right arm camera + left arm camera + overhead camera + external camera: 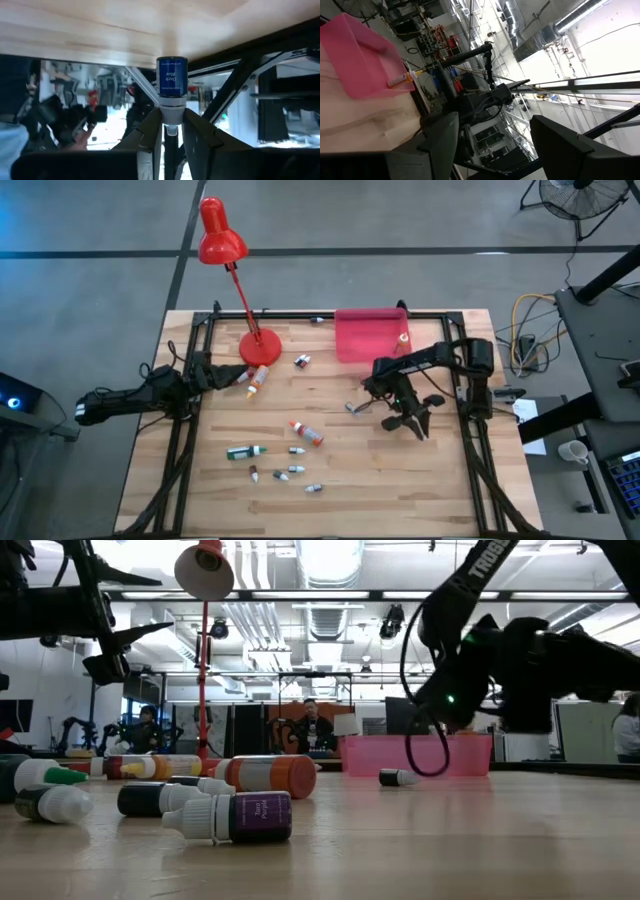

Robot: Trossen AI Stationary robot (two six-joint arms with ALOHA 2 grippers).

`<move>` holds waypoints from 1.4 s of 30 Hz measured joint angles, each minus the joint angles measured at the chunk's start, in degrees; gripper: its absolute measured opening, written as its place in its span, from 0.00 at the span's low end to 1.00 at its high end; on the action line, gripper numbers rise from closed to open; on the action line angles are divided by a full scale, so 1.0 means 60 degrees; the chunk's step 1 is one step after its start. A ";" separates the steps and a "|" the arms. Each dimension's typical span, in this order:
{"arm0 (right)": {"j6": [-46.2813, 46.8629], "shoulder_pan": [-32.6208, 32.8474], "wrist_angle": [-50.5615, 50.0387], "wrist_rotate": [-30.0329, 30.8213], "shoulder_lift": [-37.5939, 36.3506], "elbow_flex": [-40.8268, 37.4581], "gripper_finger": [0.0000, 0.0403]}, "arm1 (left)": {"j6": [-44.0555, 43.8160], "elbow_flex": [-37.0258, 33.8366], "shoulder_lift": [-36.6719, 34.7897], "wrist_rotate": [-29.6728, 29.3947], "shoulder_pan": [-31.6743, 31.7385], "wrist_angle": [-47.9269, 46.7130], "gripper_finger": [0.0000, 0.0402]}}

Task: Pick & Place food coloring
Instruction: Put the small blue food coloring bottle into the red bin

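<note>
Right wrist view shows the right gripper (pixel 171 131) pinching a dark blue bottle (pixel 172 76) by its white neck, the bottle's long axis running straight out from the fingertips. In the high view that gripper (pixel 410 420) hangs at about five o'clock from the pink tray (pixel 372 336), which is much nearer this arm than the left one, so carrying there falls to it. One orange bottle (pixel 404 337) already lies in the tray. About ten more lie loose on the table (pixel 350 480), mostly toward seven o'clock. The left gripper (pixel 215 376) waits near the red lamp (pixel 222 242), fingers spread.
</note>
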 joint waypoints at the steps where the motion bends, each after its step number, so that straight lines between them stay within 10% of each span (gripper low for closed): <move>1: -0.0106 0.0070 0.0164 -0.0178 0.0072 -0.0100 0.14 | 0.0004 0.0000 0.0001 0.0000 0.0000 0.0000 0.55; 22: -0.0208 0.0350 0.2210 -0.0591 0.0898 -0.0473 0.14 | 0.0004 -0.0001 0.0000 0.0000 0.0000 -0.0009 0.55; 42: -0.0153 0.0350 0.2449 0.0106 0.0750 -0.0079 0.41 | 0.0000 0.0002 0.0001 0.0000 -0.0003 -0.0007 0.55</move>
